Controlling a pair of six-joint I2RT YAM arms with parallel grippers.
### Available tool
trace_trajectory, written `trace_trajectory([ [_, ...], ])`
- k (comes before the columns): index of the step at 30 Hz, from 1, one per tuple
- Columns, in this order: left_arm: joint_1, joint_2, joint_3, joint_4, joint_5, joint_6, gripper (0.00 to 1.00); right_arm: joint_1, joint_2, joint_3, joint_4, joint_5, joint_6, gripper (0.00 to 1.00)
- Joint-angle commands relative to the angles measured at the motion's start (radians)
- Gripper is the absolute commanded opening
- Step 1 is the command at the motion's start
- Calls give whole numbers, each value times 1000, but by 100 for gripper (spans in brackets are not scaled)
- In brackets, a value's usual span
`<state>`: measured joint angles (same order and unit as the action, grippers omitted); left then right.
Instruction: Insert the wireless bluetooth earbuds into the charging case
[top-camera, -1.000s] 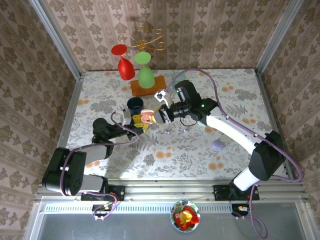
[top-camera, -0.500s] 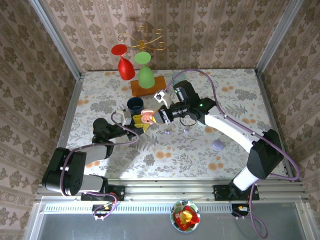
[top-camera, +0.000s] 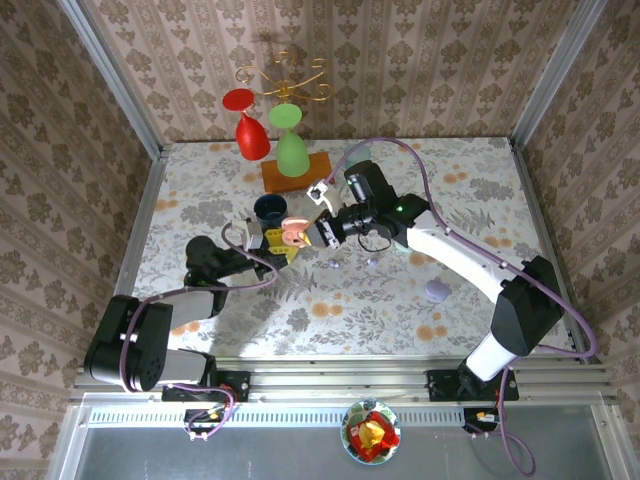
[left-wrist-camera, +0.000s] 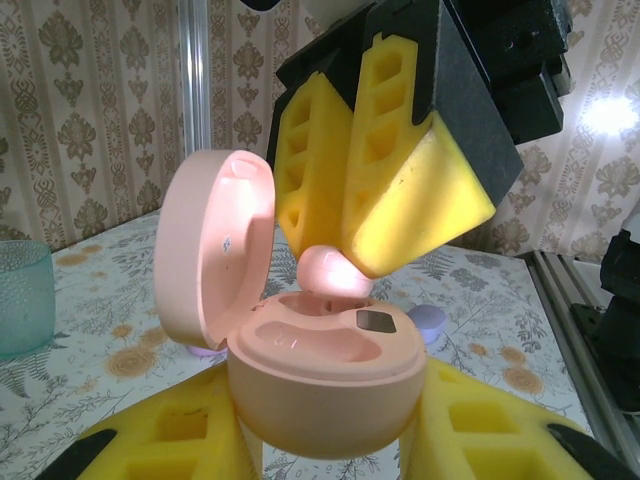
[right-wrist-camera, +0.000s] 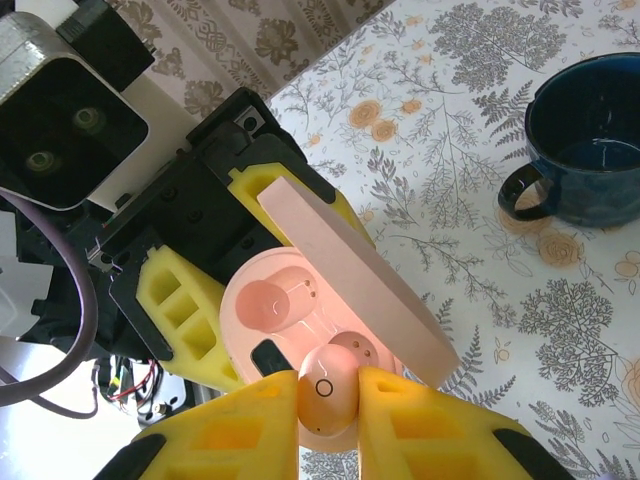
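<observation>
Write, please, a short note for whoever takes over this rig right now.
Left gripper: shut on the open pink case.
Right gripper: shut on a pink bud, just over one well of the case.
Other well: empty.
Done: case open, bud brought to it.
Left: seat and release this bud, then fill the other well.

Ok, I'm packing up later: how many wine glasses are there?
2. The red glass and the green glass are side by side at the gold rack on the far side. None seems hidden.
</observation>
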<state>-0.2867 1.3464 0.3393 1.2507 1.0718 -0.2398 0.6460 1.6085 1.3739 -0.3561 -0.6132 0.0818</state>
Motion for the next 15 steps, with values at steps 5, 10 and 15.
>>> trace_trajectory([
  [5, -2, -18, 13, 36, -5, 2, 27, 4, 6, 28, -18, 36, 15, 26],
  [10, 3, -13, 10, 35, -13, 7, 27, -2, -46, -10, 19, 53, 25, 34],
  [15, 21, -16, 0, 35, -47, 19, 27, -50, -142, -134, 176, 41, 91, 48],
])
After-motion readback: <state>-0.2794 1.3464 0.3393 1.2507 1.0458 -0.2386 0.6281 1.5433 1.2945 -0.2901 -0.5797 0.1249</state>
